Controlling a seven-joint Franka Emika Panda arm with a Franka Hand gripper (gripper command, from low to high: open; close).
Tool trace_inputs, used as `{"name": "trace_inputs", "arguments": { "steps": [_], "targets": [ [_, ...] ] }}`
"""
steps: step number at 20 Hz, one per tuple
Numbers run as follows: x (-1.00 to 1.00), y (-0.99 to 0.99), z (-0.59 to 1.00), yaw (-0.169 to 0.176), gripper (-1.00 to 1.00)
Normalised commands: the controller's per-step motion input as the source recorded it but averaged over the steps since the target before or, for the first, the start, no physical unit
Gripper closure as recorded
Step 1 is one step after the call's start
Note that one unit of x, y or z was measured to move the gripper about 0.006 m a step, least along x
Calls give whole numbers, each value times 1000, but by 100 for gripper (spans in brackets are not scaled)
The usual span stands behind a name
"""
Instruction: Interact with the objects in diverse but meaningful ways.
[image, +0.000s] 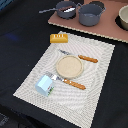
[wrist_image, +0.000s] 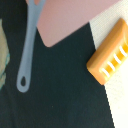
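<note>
A yellow-orange scored bread loaf (image: 59, 38) lies at the far edge of the pale woven placemat (image: 95, 75). In the wrist view the loaf (wrist_image: 110, 52) sits mostly on the placemat (wrist_image: 119, 102), with one end over the black cloth. A pale blue carton-shaped block (image: 44, 84) stands on the mat's near corner at the exterior view's left. My gripper shows in neither view.
A round beige plate (image: 69, 66) sits mid-mat between a wooden-handled knife (image: 82, 58) and fork (image: 69, 82). On the pink board (image: 102, 29) (wrist_image: 70, 20) stand two grey pots (image: 66, 9) (image: 91, 14). A grey utensil handle (wrist_image: 27, 50) sticks out over the cloth.
</note>
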Motion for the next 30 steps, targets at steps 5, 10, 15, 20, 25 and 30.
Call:
{"name": "trace_inputs", "arguments": {
  "steps": [5,10,15,20,25,30],
  "targets": [
    [470,-743,-38,-15,-100],
    [433,-639,-259,-48,-100],
    [51,-313,-567,-98,-100],
    [2,-77,-523,-117,-100],
    [0,179,-332,-34,-100],
    [93,241,-231,0,-100]
  ]
}}
